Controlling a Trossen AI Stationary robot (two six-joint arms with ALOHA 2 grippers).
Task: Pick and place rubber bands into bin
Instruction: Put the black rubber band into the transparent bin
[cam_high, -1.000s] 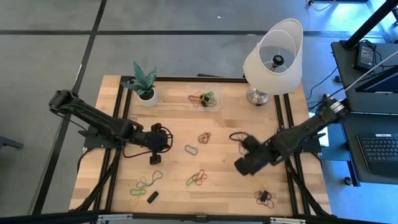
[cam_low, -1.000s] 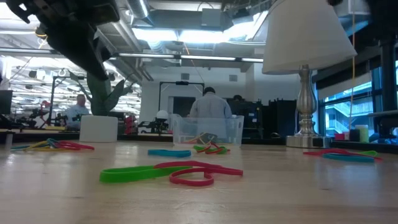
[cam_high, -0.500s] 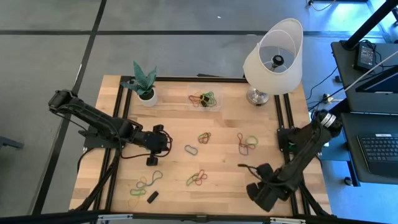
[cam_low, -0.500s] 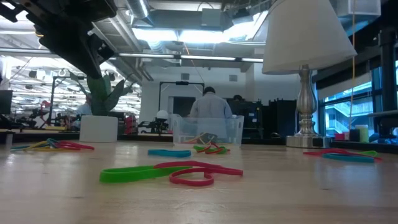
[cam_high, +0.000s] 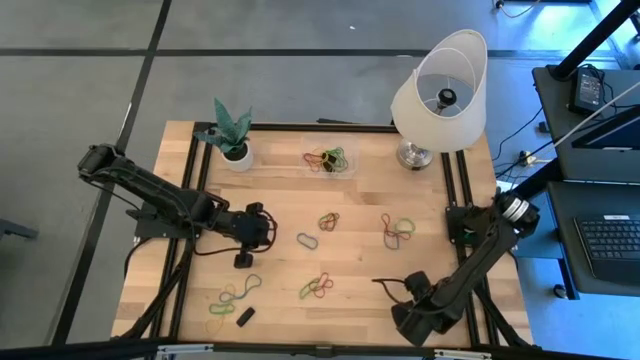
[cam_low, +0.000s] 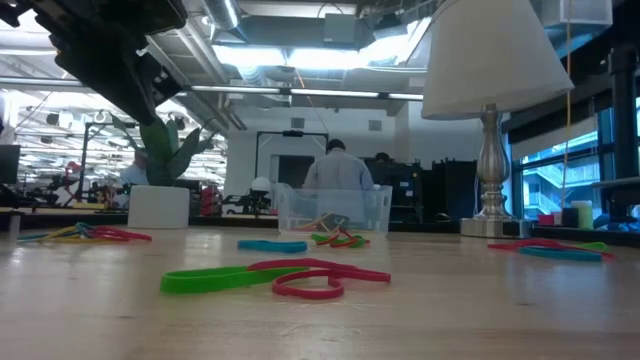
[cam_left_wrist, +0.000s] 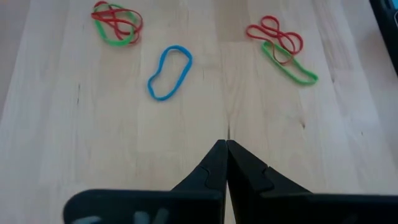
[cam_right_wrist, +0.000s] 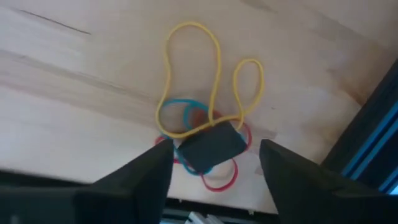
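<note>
The clear bin (cam_high: 330, 160) stands at the far middle of the table with a few rubber bands in it. More rubber bands lie in clusters on the wood (cam_high: 328, 221) (cam_high: 398, 230) (cam_high: 317, 288) (cam_high: 235, 295). My right gripper (cam_right_wrist: 214, 155) hangs open near the near right corner (cam_high: 418, 305), pointing down. Its fingers stand on either side of a cluster of yellow, blue and red rubber bands (cam_right_wrist: 205, 74) with a small black block (cam_right_wrist: 208, 146) on top. My left gripper (cam_left_wrist: 225, 149) is shut and bare above the table's left middle (cam_high: 262, 232).
A lone blue band (cam_left_wrist: 169, 71) lies ahead of my left gripper, with red and green clusters (cam_left_wrist: 117, 22) (cam_left_wrist: 283, 46) beyond it. A white plant pot (cam_high: 237, 155) and a lamp (cam_high: 440, 95) stand at the far edge. A black block (cam_high: 245, 316) lies near left.
My right gripper has swung from the table's right middle toward the near right corner, sunk lower and rolled about. It now hangs over the cluster there. The red and green cluster at the right middle, which it stood over before, now lies in plain view.
</note>
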